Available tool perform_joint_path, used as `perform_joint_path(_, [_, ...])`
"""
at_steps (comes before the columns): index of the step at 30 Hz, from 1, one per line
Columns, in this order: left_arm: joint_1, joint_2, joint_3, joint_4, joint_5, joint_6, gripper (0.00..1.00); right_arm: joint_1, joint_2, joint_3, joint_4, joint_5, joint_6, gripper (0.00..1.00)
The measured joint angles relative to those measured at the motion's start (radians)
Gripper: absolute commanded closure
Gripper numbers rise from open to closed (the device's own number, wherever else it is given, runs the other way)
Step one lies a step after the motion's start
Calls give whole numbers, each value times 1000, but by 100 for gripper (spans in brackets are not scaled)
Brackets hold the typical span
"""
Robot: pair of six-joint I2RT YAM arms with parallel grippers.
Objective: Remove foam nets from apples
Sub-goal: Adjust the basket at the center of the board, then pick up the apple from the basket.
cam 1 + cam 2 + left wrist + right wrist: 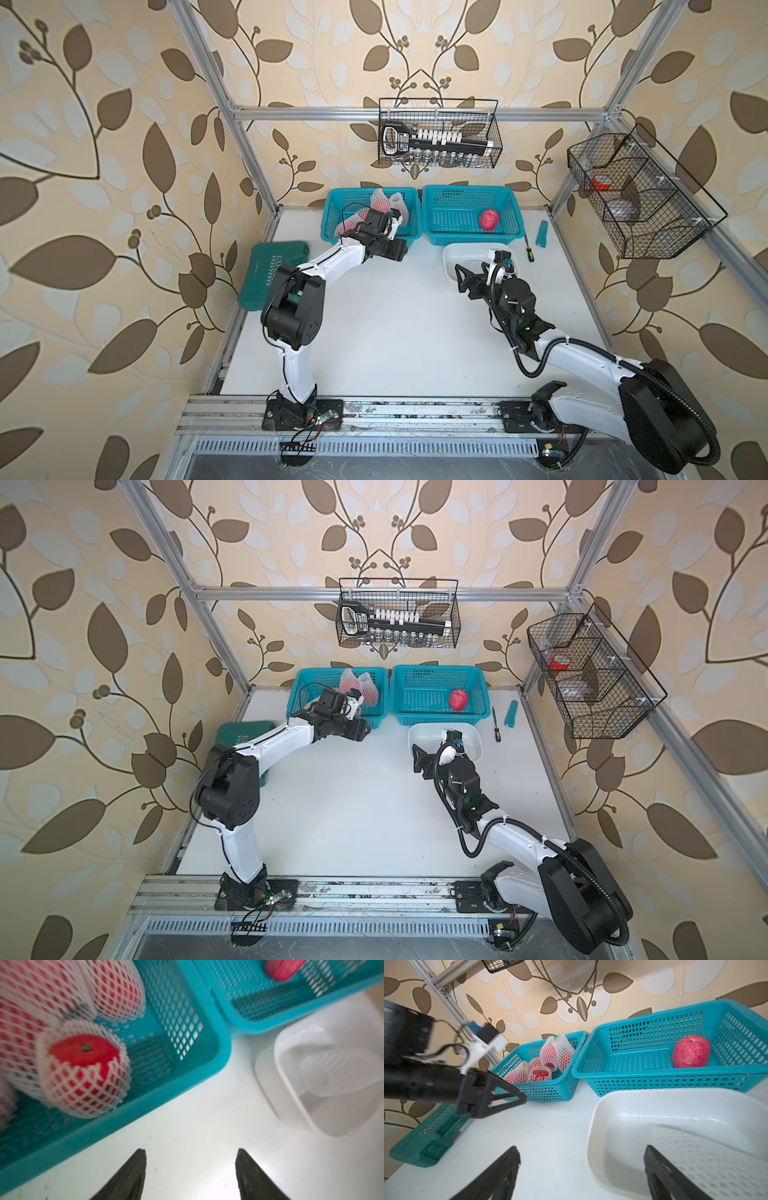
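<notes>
Several apples in white foam nets [384,203] [357,685] [85,1072] [548,1057] lie in the left teal basket [332,208]. One bare apple [489,219] [457,699] [691,1052] sits in the right teal basket [469,191]. An empty foam net [716,1157] [332,1072] lies in the white tray [451,257] [591,1126]. My left gripper [191,1151] [401,249] hovers open and empty over the table, by the left basket's front corner. My right gripper [581,1153] [459,276] is open and empty at the tray's near left edge.
A green tool case [270,266] lies at the table's left edge. A screwdriver [528,249] and a teal handle [542,239] lie to the right of the tray. Wire baskets hang on the back rail [440,133] and the right rail [636,187].
</notes>
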Motion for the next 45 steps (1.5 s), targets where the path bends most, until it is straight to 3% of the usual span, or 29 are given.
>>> perform_joint_path(4, [34, -59, 160, -116, 2, -5, 20, 0, 19, -2, 16, 1, 6, 6])
perform_joint_path(8, [93, 62, 439, -242, 2, -2, 16, 0, 23, -7, 48, -61, -9, 2])
perform_joint_path(13, [133, 252, 628, -414, -23, 4, 12, 35, 22, -26, 125, -189, -56, 2])
perform_joint_path(17, [134, 396, 734, -537, -23, 17, 9, 74, 27, -26, 146, -217, -87, 2])
perform_joint_path(21, [134, 465, 784, -608, -25, 40, 7, 74, 39, -26, 148, -215, -95, 2])
perform_joint_path(22, [134, 474, 794, -620, -27, 51, 1, 74, 41, -26, 147, -212, -95, 2])
perform_joint_path(45, [108, 624, 898, -536, -80, 79, 1, 74, 74, -22, 141, -197, -91, 2])
